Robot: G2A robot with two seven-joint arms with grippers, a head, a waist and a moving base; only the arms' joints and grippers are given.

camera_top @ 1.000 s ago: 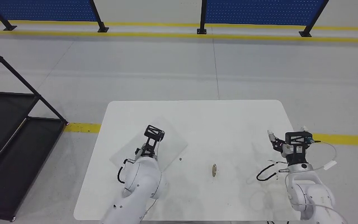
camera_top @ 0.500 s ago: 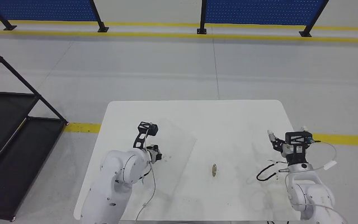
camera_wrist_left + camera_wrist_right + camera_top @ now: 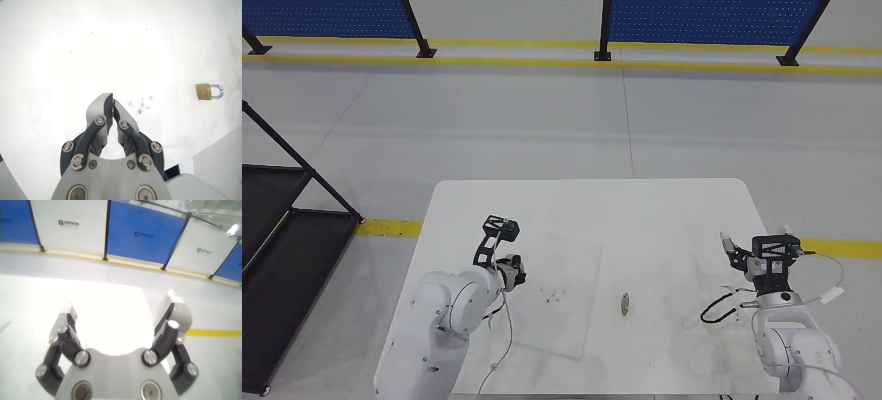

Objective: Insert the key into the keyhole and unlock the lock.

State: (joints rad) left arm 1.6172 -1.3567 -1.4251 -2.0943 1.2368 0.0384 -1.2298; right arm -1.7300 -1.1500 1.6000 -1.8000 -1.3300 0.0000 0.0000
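I am holding my left gripper [image 3: 113, 102] low over the white table [image 3: 672, 220], its black pads pressed tight together at the tips. Whether anything thin is sitting between them I cannot tell. In the top view this hand is hanging left of the frame's centre, in the lower half.

Just beyond the fingertips a small cluster of dark specks [image 3: 142, 104] is lying on the tabletop. Past those, well apart from the hand, the lock [image 3: 203, 92] is lying flat on its side. It has a brass body with a silver shackle [image 3: 217, 91], and the body is the end turned toward my gripper while the shackle is pointing away. Both legs of the shackle are sitting in the body. In the top view the lock is resting just right of centre in the lower part of the frame, to the right of my left hand, with the specks between them.

My right gripper [image 3: 122, 306] is waiting near the table's right edge, fingers spread wide with nothing between them – it is far from the lock.

Farther out, yellow floor lines [image 3: 542, 62] and blue barrier panels [image 3: 332, 18] are running across the top of the frame, and a black cart [image 3: 282, 250] is standing at the left edge.
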